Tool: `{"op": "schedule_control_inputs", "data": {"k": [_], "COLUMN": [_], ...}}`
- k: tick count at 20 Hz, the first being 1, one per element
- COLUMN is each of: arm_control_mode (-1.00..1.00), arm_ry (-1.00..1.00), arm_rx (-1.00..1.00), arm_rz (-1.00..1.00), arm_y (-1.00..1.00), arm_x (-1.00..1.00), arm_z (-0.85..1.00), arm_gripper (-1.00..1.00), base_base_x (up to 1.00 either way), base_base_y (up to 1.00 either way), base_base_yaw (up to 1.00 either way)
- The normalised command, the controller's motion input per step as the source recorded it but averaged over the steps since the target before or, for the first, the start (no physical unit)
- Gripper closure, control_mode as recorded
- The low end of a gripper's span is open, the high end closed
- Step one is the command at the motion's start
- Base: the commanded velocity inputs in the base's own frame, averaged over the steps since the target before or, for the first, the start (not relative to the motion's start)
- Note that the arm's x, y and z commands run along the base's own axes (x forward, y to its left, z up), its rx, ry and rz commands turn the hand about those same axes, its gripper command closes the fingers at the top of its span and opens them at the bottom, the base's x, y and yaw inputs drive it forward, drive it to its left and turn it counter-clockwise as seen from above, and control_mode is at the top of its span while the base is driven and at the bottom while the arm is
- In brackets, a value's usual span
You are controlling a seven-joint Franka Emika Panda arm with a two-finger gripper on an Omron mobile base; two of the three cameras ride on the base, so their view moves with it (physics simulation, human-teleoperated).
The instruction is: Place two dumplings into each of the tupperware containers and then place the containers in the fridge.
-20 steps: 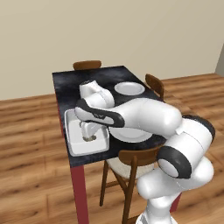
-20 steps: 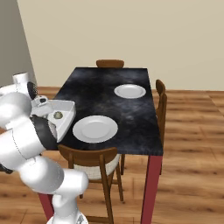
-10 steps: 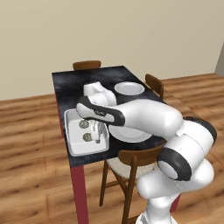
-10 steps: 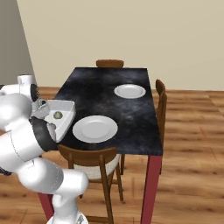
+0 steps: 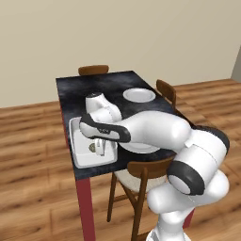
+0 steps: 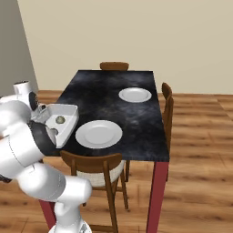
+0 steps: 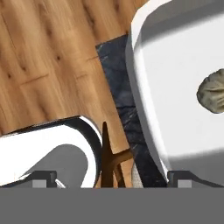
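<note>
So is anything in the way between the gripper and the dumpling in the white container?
Nothing visible. The gripper hangs just over the white container, and the dumpling lies bare on its floor with no lid or other thing over it. The plates sit off to the side.

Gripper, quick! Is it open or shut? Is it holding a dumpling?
Gripper: open, holding nothing. A dumpling lies loose in the white container.
</note>
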Motion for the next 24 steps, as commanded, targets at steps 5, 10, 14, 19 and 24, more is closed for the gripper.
{"op": "schedule_control_inputs", "data": {"k": [5,10,14,19,24], "arm_control_mode": [-1.00,-1.00,-1.00,-1.00,-1.00], "arm_ry": [-0.03,0.00,0.00,0.00,0.00], "arm_rx": [0.01,0.00,0.00,0.00,0.00], "arm_rz": [0.17,0.10,0.05,0.00,0.00], "arm_y": [0.32,0.13,0.08,0.01,0.00], "arm_x": [0.33,0.62,0.44,0.01,0.00], "arm_z": [-0.27,-0.31,-0.22,-0.09,-0.33], "arm_gripper": [-1.00,-1.00,-1.00,-1.00,-1.00], "base_base_x": [0.00,0.00,0.00,0.00,0.00], "base_base_y": [0.00,0.00,0.00,0.00,0.00], "base_base_yaw": [0.00,0.00,0.00,0.00,0.00]}}
